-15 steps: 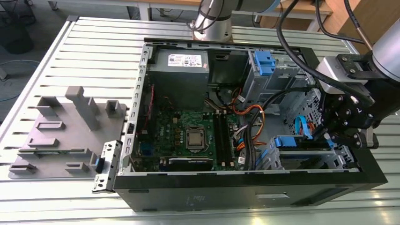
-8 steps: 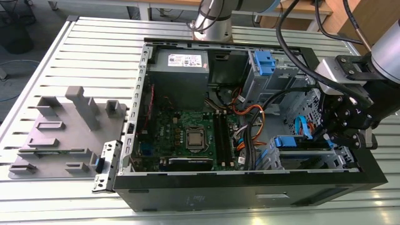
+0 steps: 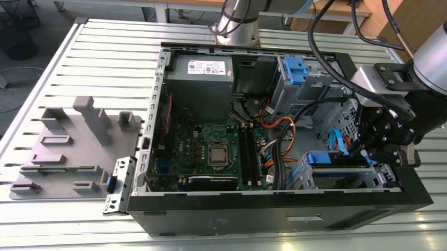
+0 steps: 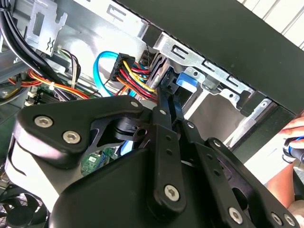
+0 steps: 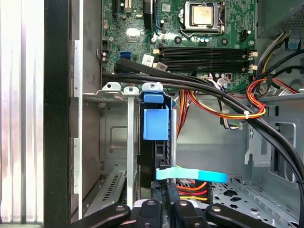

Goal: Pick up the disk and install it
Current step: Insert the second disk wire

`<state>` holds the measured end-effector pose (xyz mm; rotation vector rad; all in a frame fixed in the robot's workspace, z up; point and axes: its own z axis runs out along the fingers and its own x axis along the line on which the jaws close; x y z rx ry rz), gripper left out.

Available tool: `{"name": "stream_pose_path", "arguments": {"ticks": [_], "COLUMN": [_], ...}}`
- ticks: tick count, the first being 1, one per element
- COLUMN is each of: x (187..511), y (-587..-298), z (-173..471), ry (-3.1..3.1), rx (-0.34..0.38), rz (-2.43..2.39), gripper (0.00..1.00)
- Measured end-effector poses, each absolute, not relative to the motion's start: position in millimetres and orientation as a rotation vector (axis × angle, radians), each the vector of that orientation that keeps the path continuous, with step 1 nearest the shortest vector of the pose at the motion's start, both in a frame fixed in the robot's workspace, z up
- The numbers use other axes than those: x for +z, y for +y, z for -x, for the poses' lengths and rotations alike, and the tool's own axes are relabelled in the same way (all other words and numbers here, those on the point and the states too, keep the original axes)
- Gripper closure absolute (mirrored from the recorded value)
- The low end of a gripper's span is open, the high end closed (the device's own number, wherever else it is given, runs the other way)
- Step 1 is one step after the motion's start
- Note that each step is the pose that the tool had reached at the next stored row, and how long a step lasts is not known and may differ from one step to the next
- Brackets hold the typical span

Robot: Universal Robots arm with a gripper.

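Exterior view: you see the black claw gripper [image 3: 369,150] lowered into the open black metal computer case [image 3: 279,219] at the exterior view's right. It is just above the flat silver-metal disk [image 3: 325,158] with its blue plastic handle, which stands on edge in the grey metal drive bay [image 3: 349,180]. First wrist view: note the disk [image 5: 156,123] upright in the bay, crossed by a light-blue flat cable [image 5: 199,175], with the gripper [image 5: 166,206] drawn narrowly together on its near edge. Second wrist view: the closed gripper [image 4: 166,92] is at the disk's end, close to its blue handle, and a person's hand [image 4: 294,147] lies outside the case.
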<state>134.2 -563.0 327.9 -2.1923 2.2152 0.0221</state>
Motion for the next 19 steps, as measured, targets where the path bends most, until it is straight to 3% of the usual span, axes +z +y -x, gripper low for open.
{"name": "stream_pose_path", "arguments": {"ticks": [5, 8, 19], "x": [327.3, 327.6, 340.6], "y": [-562.9, -563.0, -563.0], "z": [-134.1, -134.1, -134.1], "ry": [2.215, 2.215, 2.215], "rx": [0.023, 0.022, 0.022], "rz": [2.192, 2.192, 2.192], "gripper": [0.83, 0.7, 0.7]}}
